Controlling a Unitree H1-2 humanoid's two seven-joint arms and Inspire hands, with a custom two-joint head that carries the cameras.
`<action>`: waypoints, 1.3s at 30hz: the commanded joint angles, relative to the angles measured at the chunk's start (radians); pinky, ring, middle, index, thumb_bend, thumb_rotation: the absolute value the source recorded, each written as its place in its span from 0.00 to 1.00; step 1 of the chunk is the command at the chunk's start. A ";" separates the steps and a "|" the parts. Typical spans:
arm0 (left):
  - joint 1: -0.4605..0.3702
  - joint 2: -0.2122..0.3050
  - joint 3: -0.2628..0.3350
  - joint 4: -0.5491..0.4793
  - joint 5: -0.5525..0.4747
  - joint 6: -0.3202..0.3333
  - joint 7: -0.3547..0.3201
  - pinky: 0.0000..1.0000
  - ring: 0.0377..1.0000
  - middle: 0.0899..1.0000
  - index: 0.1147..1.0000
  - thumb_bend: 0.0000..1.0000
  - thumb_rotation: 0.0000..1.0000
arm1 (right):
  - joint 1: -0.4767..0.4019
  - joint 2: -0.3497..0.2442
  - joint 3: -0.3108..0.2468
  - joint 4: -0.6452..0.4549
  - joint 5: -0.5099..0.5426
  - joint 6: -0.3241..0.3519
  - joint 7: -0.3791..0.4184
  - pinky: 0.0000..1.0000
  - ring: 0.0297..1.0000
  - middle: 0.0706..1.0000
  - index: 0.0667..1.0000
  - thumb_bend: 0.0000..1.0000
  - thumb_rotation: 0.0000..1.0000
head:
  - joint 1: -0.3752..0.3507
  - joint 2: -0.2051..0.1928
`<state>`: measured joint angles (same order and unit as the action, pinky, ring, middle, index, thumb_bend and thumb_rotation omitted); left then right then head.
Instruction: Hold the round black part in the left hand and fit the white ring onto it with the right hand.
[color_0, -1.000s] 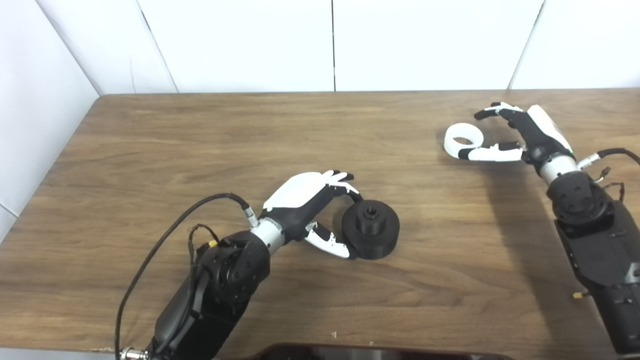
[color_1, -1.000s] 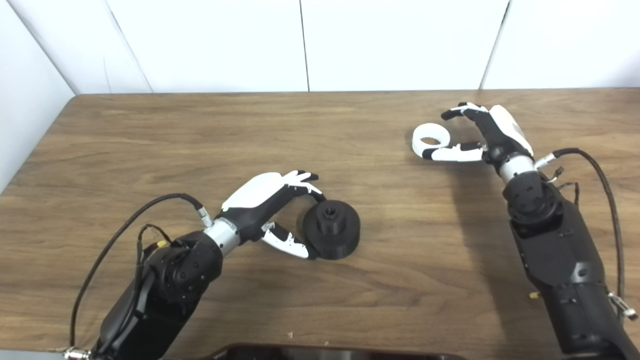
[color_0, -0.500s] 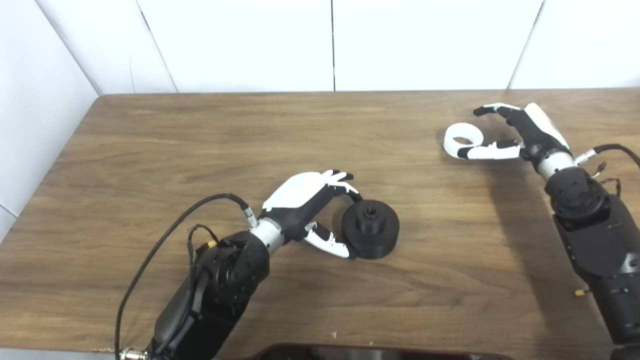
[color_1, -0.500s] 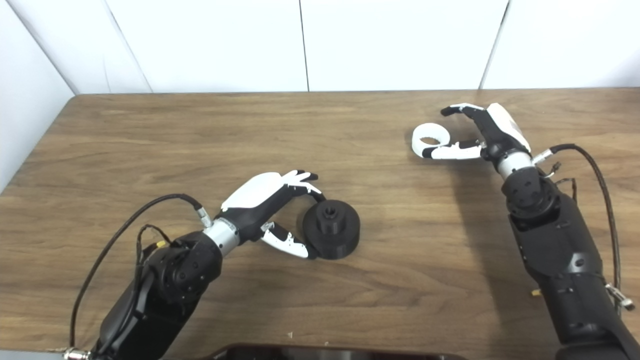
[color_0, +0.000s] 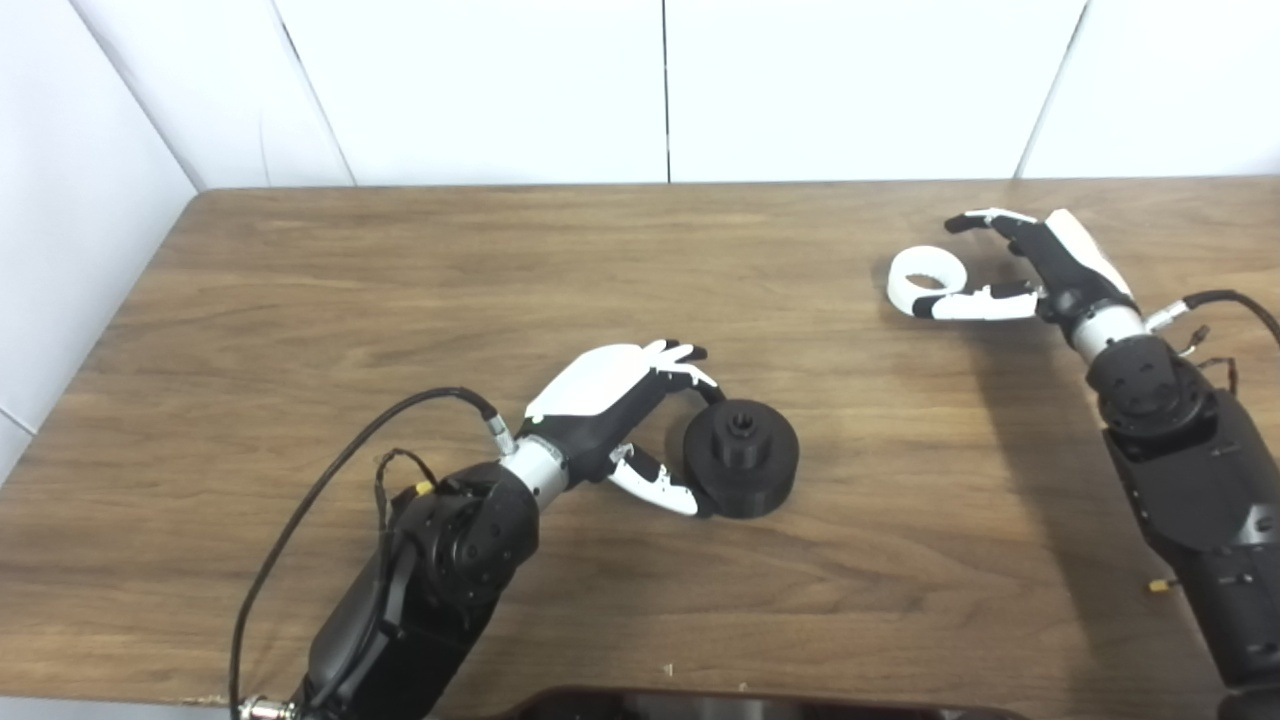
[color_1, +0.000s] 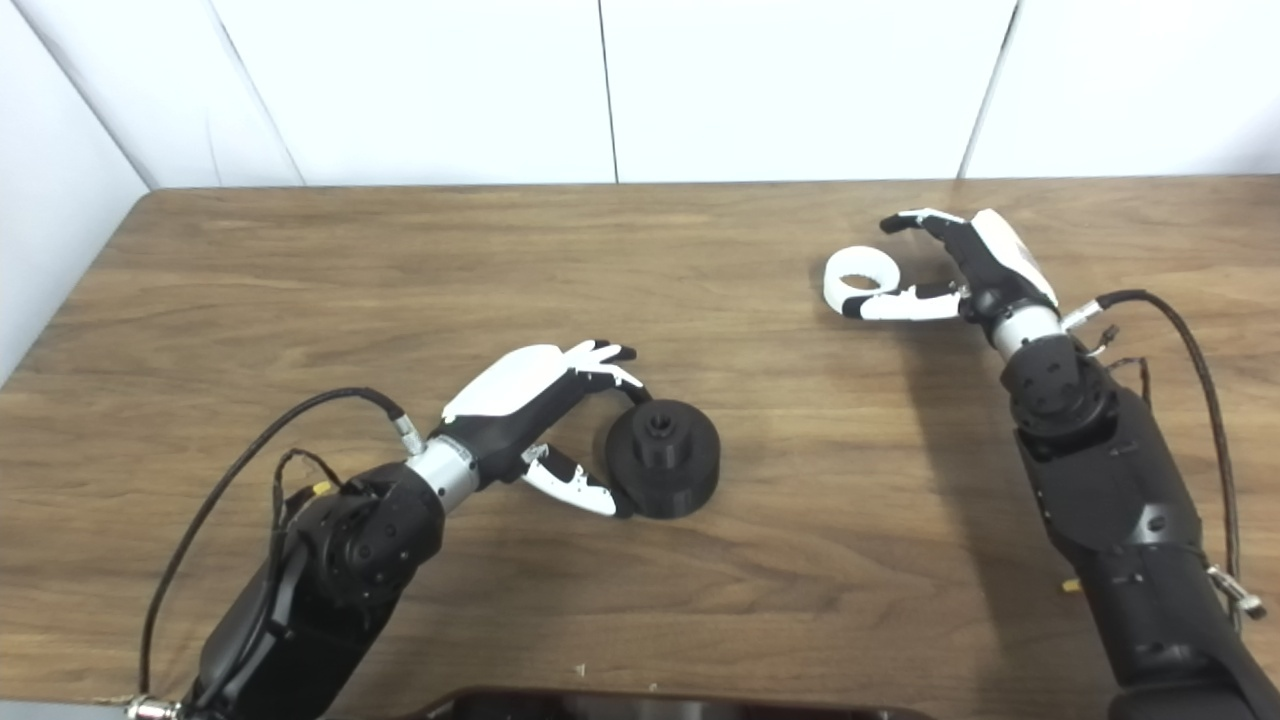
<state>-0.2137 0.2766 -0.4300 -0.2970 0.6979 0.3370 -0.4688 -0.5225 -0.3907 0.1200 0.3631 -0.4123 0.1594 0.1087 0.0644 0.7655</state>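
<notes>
Round black part (color_0: 741, 458) sits flat on the wooden surface (color_0: 400, 280), centre-front. Left hand (color_0: 610, 415) cups it from the left: fingers (color_0: 690, 372) curl over its far-left rim, thumb at its near-left edge, contact looks light, part not lifted. White ring (color_0: 926, 279) lies on the surface far right. Right hand (color_0: 1030, 265) is spread, holding nothing; thumb lies along the ring's near-right edge, fingers arched clear beyond it.
</notes>
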 joint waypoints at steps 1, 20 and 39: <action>0.002 -0.003 -0.015 0.005 -0.013 -0.001 -0.024 0.83 1.00 0.96 0.69 0.81 0.22 | -0.062 -0.005 -0.001 -0.016 0.004 -0.031 -0.014 0.91 0.97 0.91 0.79 0.92 0.36 | 0.002 0.001; 0.000 -0.010 -0.018 0.004 -0.012 0.002 -0.023 0.84 1.00 0.96 0.69 0.83 0.24 | -0.068 -0.004 0.017 0.006 -0.013 -0.037 -0.022 0.90 0.97 0.90 0.77 0.90 0.36 | 0.008 0.003; -0.003 -0.011 -0.020 -0.012 -0.020 0.026 -0.045 0.84 1.00 0.98 0.70 0.84 0.26 | -0.063 -0.014 0.032 0.010 -0.028 -0.045 -0.024 0.92 0.99 0.91 0.71 0.86 0.32 | 0.009 0.010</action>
<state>-0.2137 0.2731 -0.4357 -0.3067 0.6999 0.3563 -0.4779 -0.5344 -0.3861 0.1527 0.3906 -0.4331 0.1462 0.1046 0.0721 0.7747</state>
